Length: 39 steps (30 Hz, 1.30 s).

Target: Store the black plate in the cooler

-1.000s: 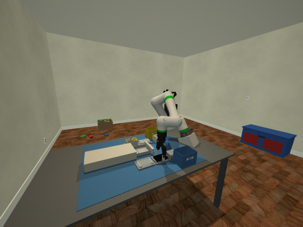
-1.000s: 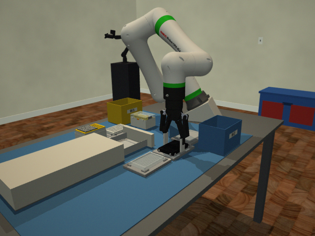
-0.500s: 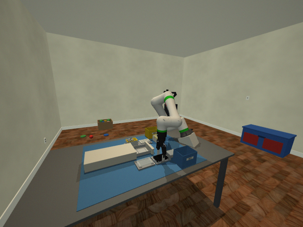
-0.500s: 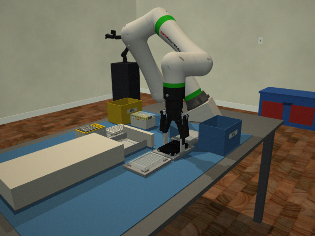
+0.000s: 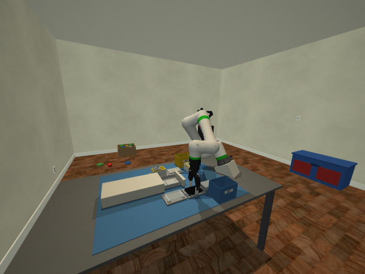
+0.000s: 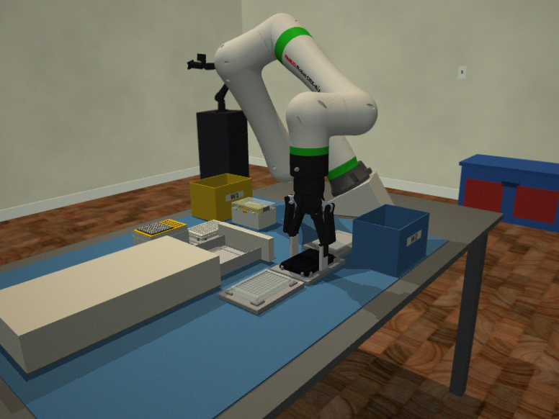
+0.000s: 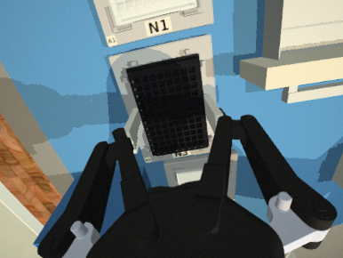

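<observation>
From where I'm driving this, the arm [image 6: 311, 108] is reaching straight down over the counter [image 6: 451, 225] and the jaws are clamped on the black plate [image 7: 171, 104], one finger on each long side, so they're sitting roughly half open because the plate is that wide. In the wrist view the pale fingers press against the plate's left and right edges, near the end closest to the camera. The gripper [image 6: 308, 243] has the plate, and the plate lies flat in its grey holder [image 7: 205, 53], the one next to the holder marked N1 [image 7: 158, 27] that carries a clear plate [image 6: 261, 284]. No lid on the black one, I can see the grid of wells. The cooler [image 6: 104, 288] is the long beige box on the blue mat [image 6: 180, 361], and its drawer [image 6: 246, 241] stands pulled out toward the arm's base, just across from the plate. I can't make out the lamp from here. A blue bin [image 6: 390, 236] sits just beside the holder on the other side, a yellow bin [image 6: 219, 194] and a tip box [image 6: 253, 212] are further back.
</observation>
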Motion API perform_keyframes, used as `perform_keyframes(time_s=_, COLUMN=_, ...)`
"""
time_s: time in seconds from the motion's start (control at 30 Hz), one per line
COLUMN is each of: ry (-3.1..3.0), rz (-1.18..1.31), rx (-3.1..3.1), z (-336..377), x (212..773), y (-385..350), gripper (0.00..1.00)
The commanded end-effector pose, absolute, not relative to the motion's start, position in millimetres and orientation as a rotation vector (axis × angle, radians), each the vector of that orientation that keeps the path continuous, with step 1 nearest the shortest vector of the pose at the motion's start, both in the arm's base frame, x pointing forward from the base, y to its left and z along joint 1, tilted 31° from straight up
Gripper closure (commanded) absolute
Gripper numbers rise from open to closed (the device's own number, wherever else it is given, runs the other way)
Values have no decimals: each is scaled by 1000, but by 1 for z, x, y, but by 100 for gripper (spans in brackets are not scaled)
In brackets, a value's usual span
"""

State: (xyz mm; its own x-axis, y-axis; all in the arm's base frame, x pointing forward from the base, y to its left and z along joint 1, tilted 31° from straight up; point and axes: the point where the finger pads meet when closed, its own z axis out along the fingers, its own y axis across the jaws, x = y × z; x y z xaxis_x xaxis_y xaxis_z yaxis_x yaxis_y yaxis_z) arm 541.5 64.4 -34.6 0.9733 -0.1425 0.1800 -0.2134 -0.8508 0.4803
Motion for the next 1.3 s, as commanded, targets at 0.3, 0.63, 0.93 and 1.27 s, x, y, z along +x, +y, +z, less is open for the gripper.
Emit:
perform_keyframes(time_s=0.3, ry=-252, rz=187, rx=2603, z=-33, x=541, y=66, gripper=100)
perform_keyframes(time_s=0.63, ry=-252, rz=187, rx=2603, z=-30, x=541, y=67, gripper=100)
perform_keyframes(time_s=0.93, ry=-252, rz=187, rx=2603, z=-28, x=541, y=68, gripper=100)
perform_keyframes(time_s=1.27, ry=-252, rz=187, rx=2603, z=-22, x=540, y=72, gripper=100)
